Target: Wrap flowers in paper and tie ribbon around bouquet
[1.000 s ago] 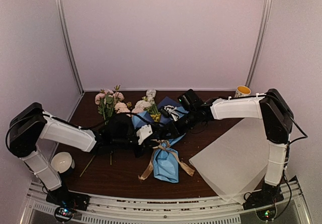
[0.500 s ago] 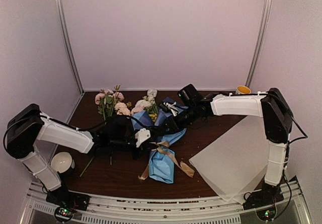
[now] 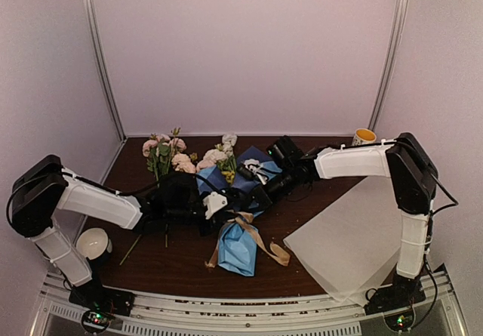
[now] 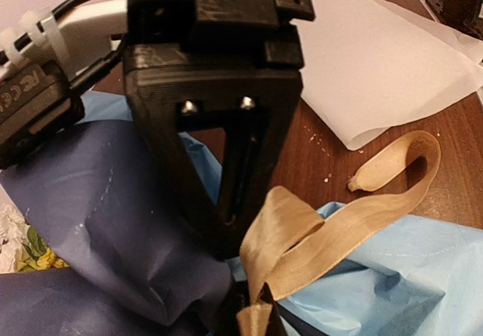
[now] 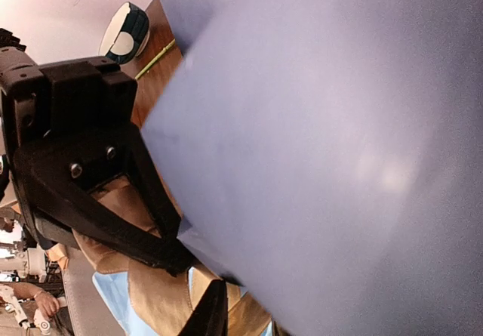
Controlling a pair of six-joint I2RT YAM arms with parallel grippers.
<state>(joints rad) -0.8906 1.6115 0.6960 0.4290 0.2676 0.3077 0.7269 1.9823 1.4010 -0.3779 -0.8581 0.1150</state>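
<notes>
Top external view: on the bench (image 3: 324, 200), the bouquet (image 3: 235, 247) lies centre, its narrow end nudged toward 9 o'clock this past second. The ribbon (image 3: 253, 226) crosses it, seemingly unknotted. Left fingers (image 4: 226, 319) pinch the ribbon; whether the right fingers (image 4: 249, 177) grip anything I cannot tell.

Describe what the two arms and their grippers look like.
The left arm and right arm have white shells between bulky black joints, with black cables alongside. The left gripper and right gripper are black, with triangular open-frame fingers showing two screws. White cable ties bind the right arm's wiring.
</notes>
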